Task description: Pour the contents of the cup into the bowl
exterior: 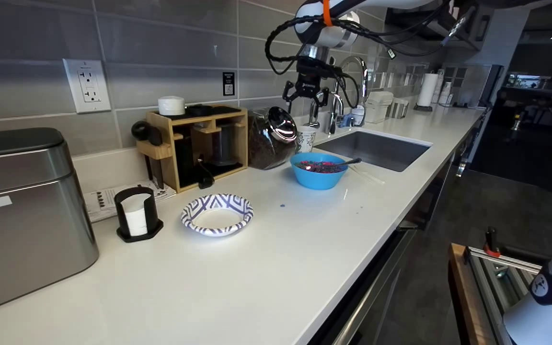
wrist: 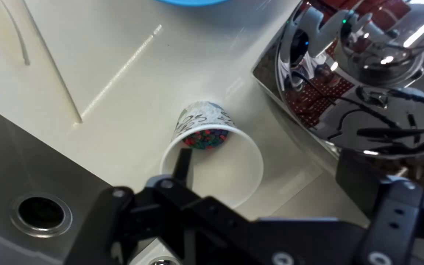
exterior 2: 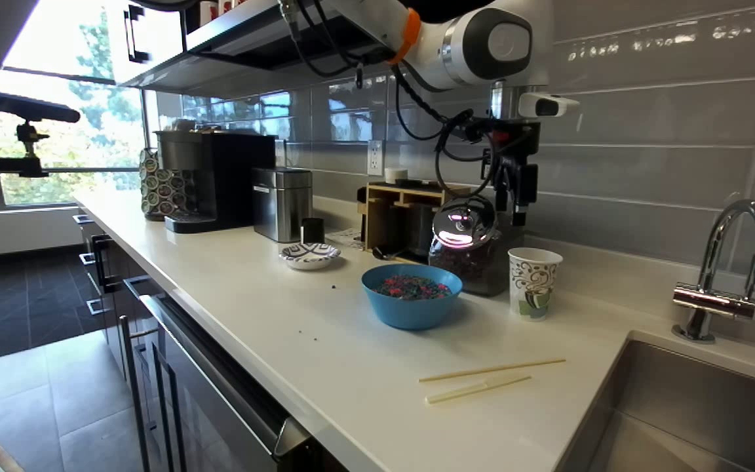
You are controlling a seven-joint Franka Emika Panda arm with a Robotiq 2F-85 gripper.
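The cup (exterior: 306, 139) is a white paper cup with a dark swirl pattern, upright on the counter beside the sink. It also shows in an exterior view (exterior 2: 535, 282). In the wrist view the cup (wrist: 204, 115) holds red, green and blue bits at its bottom. The bright blue bowl (exterior: 319, 180) stands beside it with similar bits and a dark spoon inside; it shows too in an exterior view (exterior 2: 410, 314). My gripper (exterior: 306, 100) is open and empty, above the cup. In the wrist view one finger overlaps the cup's rim; the gripper (wrist: 265, 158) spreads toward the jar.
A glass jar with a chrome lid (exterior 2: 466, 262) stands close beside the cup. A sink (exterior: 374, 148) and faucet (exterior 2: 718, 298) lie on the cup's other side. Thin sticks (exterior 2: 492, 371) lie near the bowl. A patterned dish (exterior: 216, 232) and wooden organizer (exterior: 168, 167) stand farther along.
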